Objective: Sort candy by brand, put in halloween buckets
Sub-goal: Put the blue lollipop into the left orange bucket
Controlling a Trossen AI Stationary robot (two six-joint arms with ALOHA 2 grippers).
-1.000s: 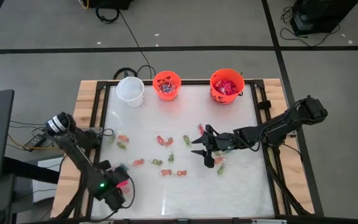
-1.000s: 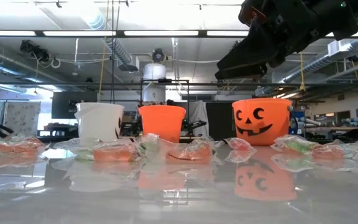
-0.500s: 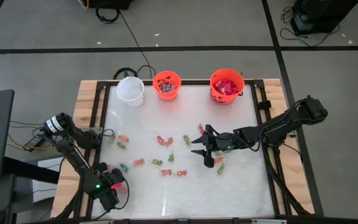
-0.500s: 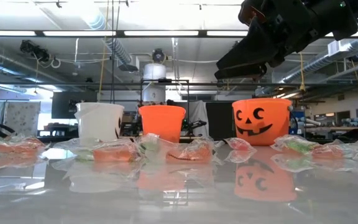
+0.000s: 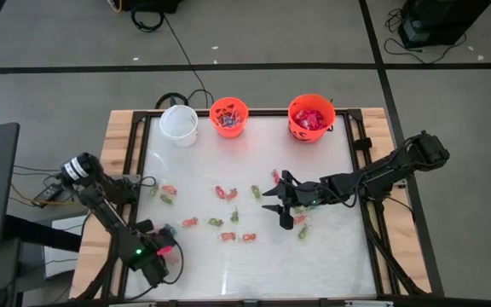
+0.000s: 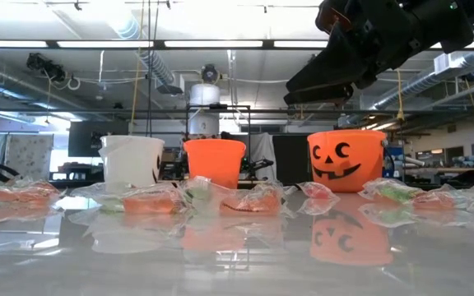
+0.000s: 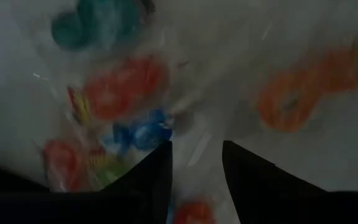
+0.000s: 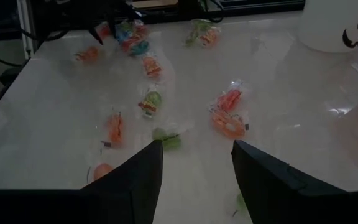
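Small clear-wrapped candy pieces (image 5: 228, 194) in orange, red and green lie scattered over the middle of the white table. At the far edge stand the white bucket (image 5: 179, 124), the small orange bucket (image 5: 228, 117) and the larger jack-o'-lantern bucket (image 5: 311, 117), the orange ones holding candy. My left gripper (image 5: 162, 246) is low at the near left corner, open by a narrow gap (image 7: 196, 155) over a cluster of red, blue and teal wrapped pieces (image 7: 135, 112). My right gripper (image 5: 268, 201) hovers open, well above the table, over the right-hand pieces (image 8: 157, 140). My left gripper comes down on the cluster of wrapped pieces from above, with one fingertip (image 7: 163, 155) right beside a blue piece (image 7: 143, 132). I cannot tell whether the fingers touch the wrapper.
A black frame and wooden boards (image 5: 122, 145) border the table. The strip of the white surface (image 5: 262, 269) closest to the near edge holds no candy. In the low view, wrapped pieces (image 6: 151, 201) line up in front of the buckets, with the right arm (image 6: 360, 41) high above them.
My left arm's wrist has swayed slightly toward the table's left edge and back again near the left corner. The right arm and the candy have stayed put.
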